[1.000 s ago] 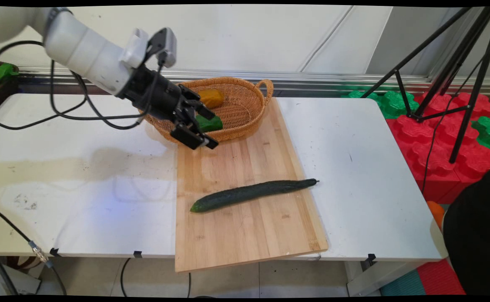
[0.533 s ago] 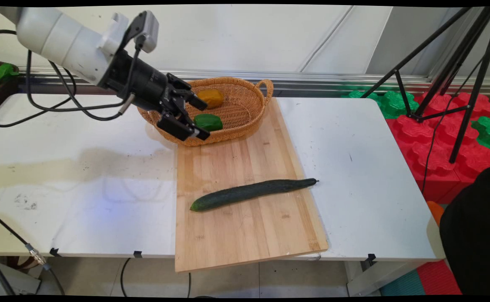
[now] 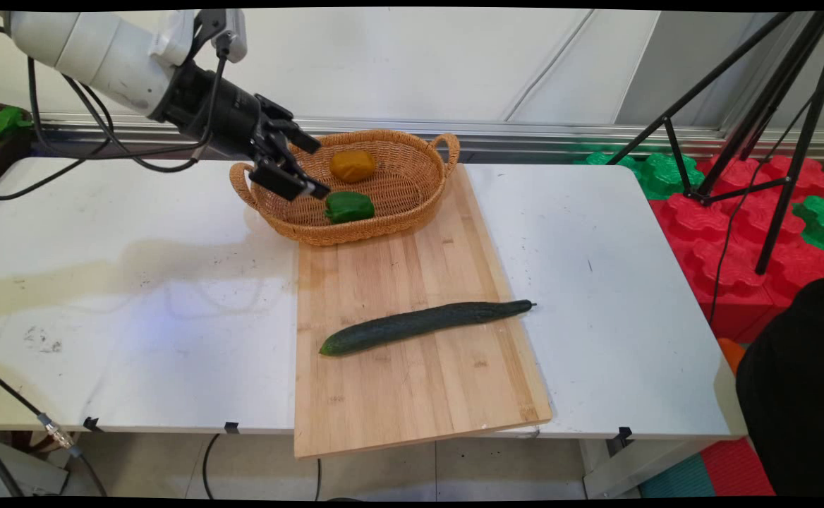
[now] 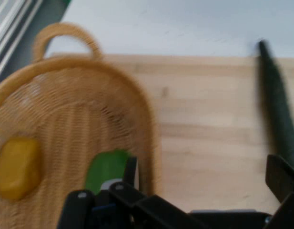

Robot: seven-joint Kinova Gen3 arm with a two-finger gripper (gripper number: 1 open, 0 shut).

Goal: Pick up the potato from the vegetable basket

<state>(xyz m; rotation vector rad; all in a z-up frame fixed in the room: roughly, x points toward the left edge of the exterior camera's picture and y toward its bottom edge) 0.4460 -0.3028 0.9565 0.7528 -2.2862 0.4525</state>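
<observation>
**Inspector:** Orientation of the cucumber (image 3: 426, 325)?

**Assistant:** It lies flat on the wooden cutting board (image 3: 412, 395). In the main view its long axis runs from lower left to upper right. The blunt end sits near the board's left edge; the thin stem end reaches just past the board's right edge, over the white table (image 3: 595, 233).

**Inspector:** Appearance?

**Assistant:** Dark green, long, slender, slightly bowed, whole.

**Inspector:** Gripper (image 3: 306, 168)?

**Assistant:** Raised over the left end of the wicker basket (image 3: 412, 212), pointing down and to the right. The fingers stand apart with nothing between them. It is well apart from the cucumber.

**Inspector:** Basket contents?

**Assistant:** A green bell pepper (image 3: 348, 207) toward the near wall and a yellow-orange vegetable (image 3: 353, 165) behind it, apart from each other. The basket's near part rests on the board's far end. The pepper is the item nearest the gripper, just beside the lower finger in the main view; contact cannot be confirmed.

**Inspector:** Differences between views?

**Assistant:** The hand view shows the basket (image 4: 137, 109) from above, with the pepper (image 4: 106, 169) just past one finger (image 4: 131, 172) and the yellow item (image 4: 17, 167) at the picture's left. The cucumber (image 4: 278, 109) appears as a blurred dark strip at the right edge. Only the main view shows its full length, plus the black tripod (image 3: 758, 106) and the red and green blocks (image 3: 729, 219) beyond the table's right side.
</observation>
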